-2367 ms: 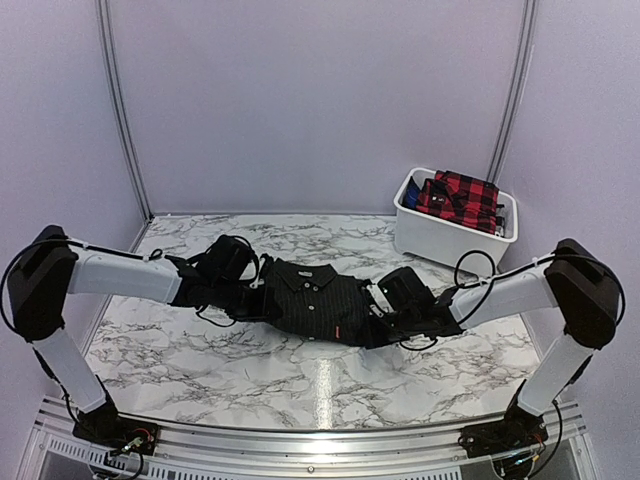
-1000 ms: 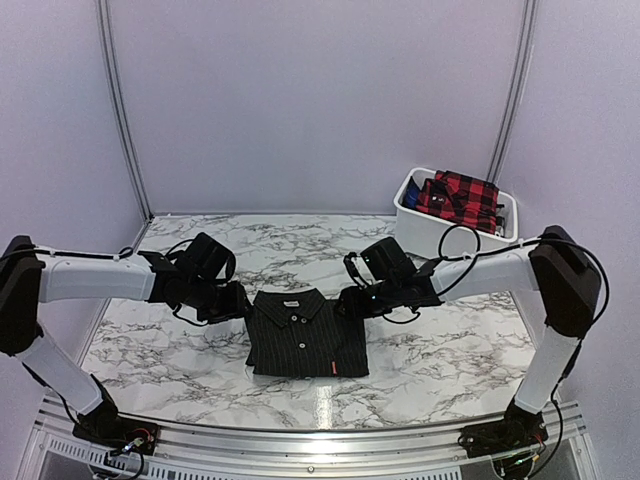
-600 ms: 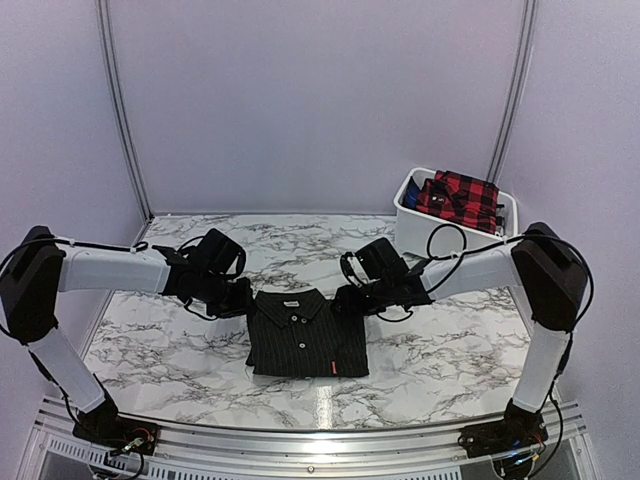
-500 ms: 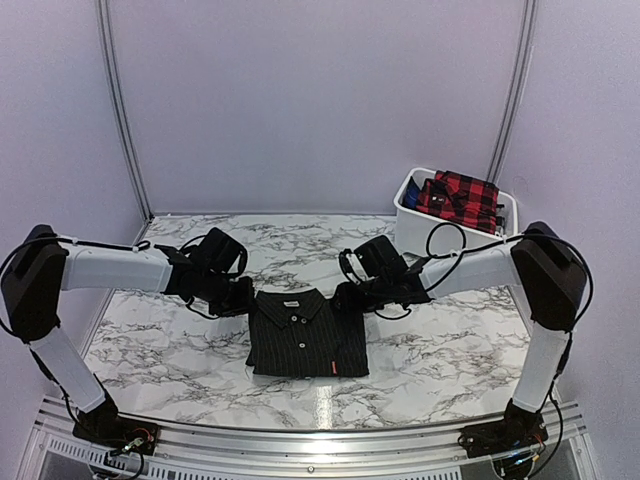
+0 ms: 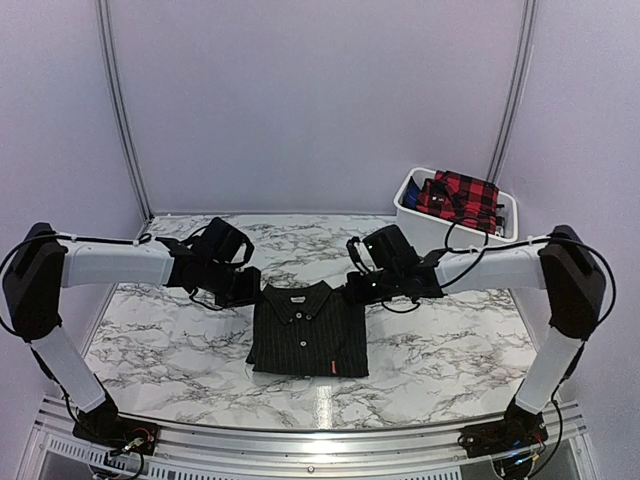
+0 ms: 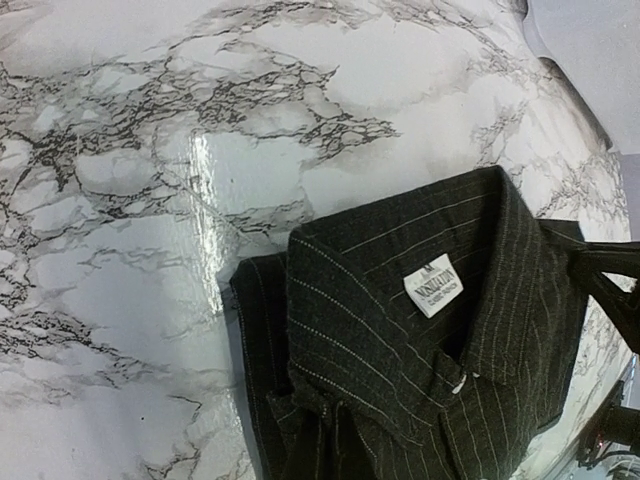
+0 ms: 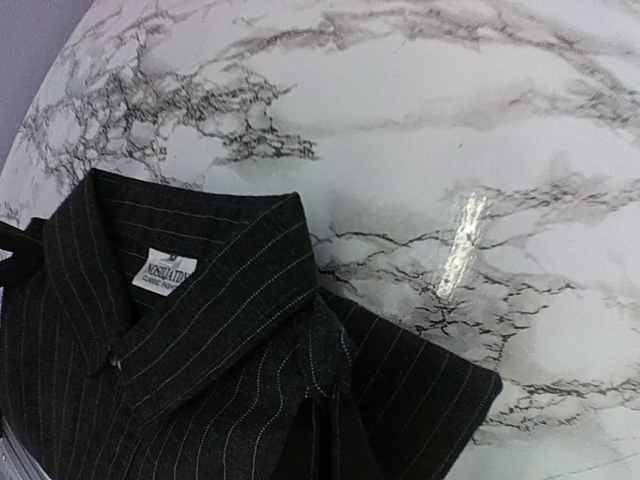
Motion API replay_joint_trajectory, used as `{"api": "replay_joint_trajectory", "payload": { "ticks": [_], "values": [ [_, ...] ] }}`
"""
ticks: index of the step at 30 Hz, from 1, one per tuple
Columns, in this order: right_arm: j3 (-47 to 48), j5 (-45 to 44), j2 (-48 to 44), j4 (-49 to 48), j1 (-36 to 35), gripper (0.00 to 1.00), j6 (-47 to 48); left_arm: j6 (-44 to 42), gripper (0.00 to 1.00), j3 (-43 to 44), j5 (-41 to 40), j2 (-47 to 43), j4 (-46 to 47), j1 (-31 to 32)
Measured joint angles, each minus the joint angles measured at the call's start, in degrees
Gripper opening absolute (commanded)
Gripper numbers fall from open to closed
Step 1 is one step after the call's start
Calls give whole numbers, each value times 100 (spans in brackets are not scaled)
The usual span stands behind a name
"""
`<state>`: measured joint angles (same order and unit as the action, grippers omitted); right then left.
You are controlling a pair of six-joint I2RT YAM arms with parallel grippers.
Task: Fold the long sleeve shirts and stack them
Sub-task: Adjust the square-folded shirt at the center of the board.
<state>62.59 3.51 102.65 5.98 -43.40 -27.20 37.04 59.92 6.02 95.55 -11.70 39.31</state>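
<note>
The black pinstriped shirt lies folded on the marble table, collar toward the back, buttons up. It fills the lower part of the left wrist view and the right wrist view, with a white collar label showing. My left gripper is at the shirt's left shoulder, shut on puckered cloth. My right gripper is at the right shoulder, also shut on pinched cloth. The red-and-black plaid shirt lies in a bin at the back right.
A white plastic bin stands at the table's back right corner and holds the plaid shirt. The pale booth walls close in the back and sides. A metal rail runs along the near edge.
The shirt lay skewed between both grippers, then came to lie folded on the table. Both grippers closed in on its shoulders and have shifted slightly back, drawing the collar end back.
</note>
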Motion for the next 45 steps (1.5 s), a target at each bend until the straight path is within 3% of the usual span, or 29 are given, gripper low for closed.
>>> {"api": "replay_joint_trajectory", "payload": {
  "ticks": [8, 15, 22, 24, 26, 28, 32, 35, 39, 45],
  "values": [
    [-629, -590, -1423, 153, -46, 0, -247, -238, 0, 555, 149, 111, -20, 0],
    [-1279, -837, -1222, 87, 83, 0, -428, -407, 2, 1355, 142, 1128, -17, -2],
    [-1248, -824, -514, -83, 247, 0, -407, -474, 54, 1515, -46, 1694, -122, -149],
    [-1248, -872, -540, -79, 249, 3, -407, -461, 58, 1513, -107, 1652, -149, -219],
    [-1248, -929, -608, -50, 249, 12, -404, -468, 57, 1460, -162, 1528, -164, -262],
    [-1248, -1010, -702, 20, 251, 23, -400, -452, 51, 1233, -179, 1204, -146, -308],
    [-1158, -1137, -911, 321, 254, 35, -317, -337, 39, 409, -68, 210, -70, -321],
    [-933, -1182, -1134, 570, 179, 37, -238, -201, 32, -332, 184, -424, 188, -315],
    [-297, -1163, -1139, 686, -118, 37, -129, -52, 29, -1213, 629, -807, 640, -280],
    [782, -892, -378, 560, -824, 37, -50, 33, 25, -1904, 1233, -1027, 1563, -11]
  ]
}}
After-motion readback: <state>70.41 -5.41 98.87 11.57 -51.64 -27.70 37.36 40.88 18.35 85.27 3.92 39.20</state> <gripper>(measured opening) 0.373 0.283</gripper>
